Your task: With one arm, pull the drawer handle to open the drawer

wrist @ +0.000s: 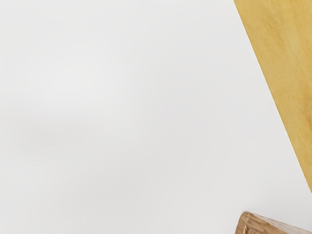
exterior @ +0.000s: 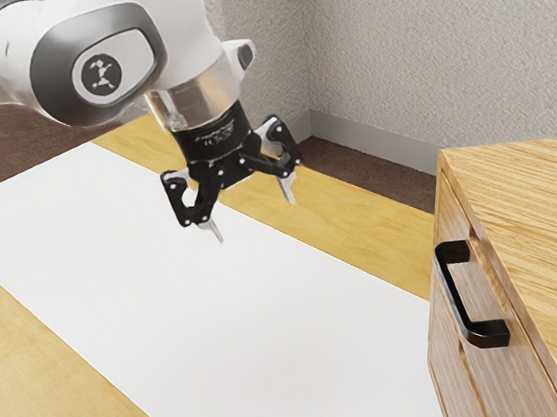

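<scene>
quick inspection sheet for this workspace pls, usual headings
surface: wooden table with a white mat over its middle
job's things: wooden cabinet at the exterior view's right; drawer front looks flush, black handle untouched
clutter: nothing seen
grippers: gripper open, above the mat, apart from the handle
cables: nothing seen
surroundings: grey textured wall, brown floor
</scene>
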Tool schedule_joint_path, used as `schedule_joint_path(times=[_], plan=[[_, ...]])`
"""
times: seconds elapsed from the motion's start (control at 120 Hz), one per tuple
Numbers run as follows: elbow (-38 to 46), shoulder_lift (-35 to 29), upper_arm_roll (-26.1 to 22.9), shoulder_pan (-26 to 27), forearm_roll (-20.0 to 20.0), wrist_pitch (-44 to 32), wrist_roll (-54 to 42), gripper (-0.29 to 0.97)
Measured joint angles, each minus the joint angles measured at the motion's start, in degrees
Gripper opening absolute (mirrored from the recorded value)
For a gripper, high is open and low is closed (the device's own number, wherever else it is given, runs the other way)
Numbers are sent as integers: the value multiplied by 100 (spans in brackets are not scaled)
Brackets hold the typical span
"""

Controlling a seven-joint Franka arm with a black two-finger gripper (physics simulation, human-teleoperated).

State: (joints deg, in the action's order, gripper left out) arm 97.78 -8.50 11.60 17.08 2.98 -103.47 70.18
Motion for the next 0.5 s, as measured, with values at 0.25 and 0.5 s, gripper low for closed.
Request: schedule_joint_path(times=[0.25,0.5], plan=[[-71,-96,-538,-422,-20,79,49,68],[-291,-104,-1071,-335,-1,101,24,68]])
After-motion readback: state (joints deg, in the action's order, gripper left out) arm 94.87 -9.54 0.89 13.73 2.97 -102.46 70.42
